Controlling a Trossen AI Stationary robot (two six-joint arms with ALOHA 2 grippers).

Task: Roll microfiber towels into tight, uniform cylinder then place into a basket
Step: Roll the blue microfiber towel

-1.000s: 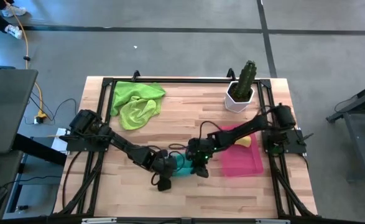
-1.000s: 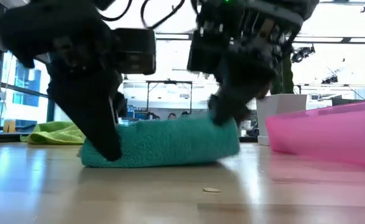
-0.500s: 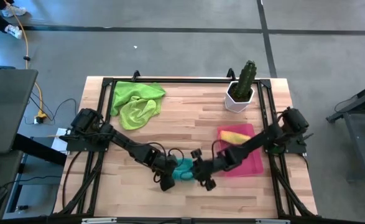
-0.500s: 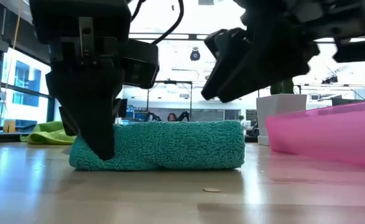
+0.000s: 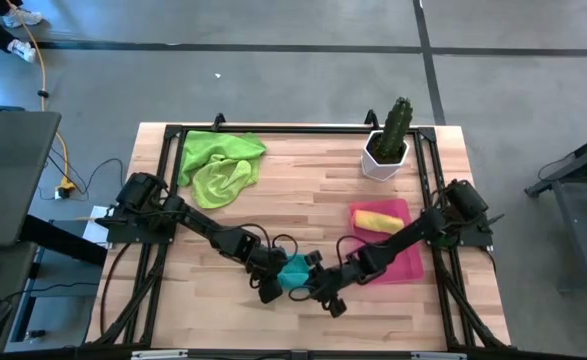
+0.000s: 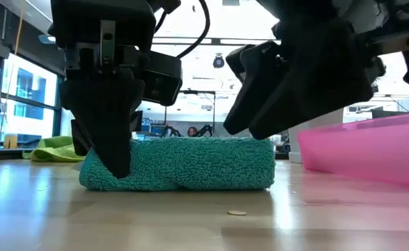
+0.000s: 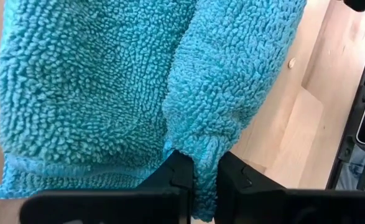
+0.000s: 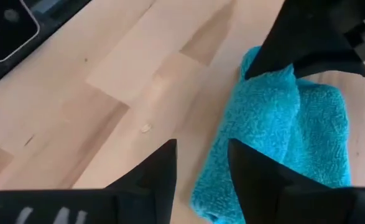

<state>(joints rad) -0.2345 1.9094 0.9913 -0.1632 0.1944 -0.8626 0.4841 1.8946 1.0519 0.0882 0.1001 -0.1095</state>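
Partly rolled teal towel (image 6: 180,164) lies on table (image 5: 303,190): left gripper (image 6: 113,157) jaws pinch one end fold, right gripper (image 8: 201,165) jaws parted w/ nothing between, just beside other end; basket (image 5: 405,262) nearby

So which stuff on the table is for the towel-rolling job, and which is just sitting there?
For the job:
- teal towel, partly rolled, pinched at one end by the left gripper
- right gripper, open beside it
- green towels, still loose
- yellow towel, already in the pink basket

Just sitting there:
- cactus pot
- small crumb on the table
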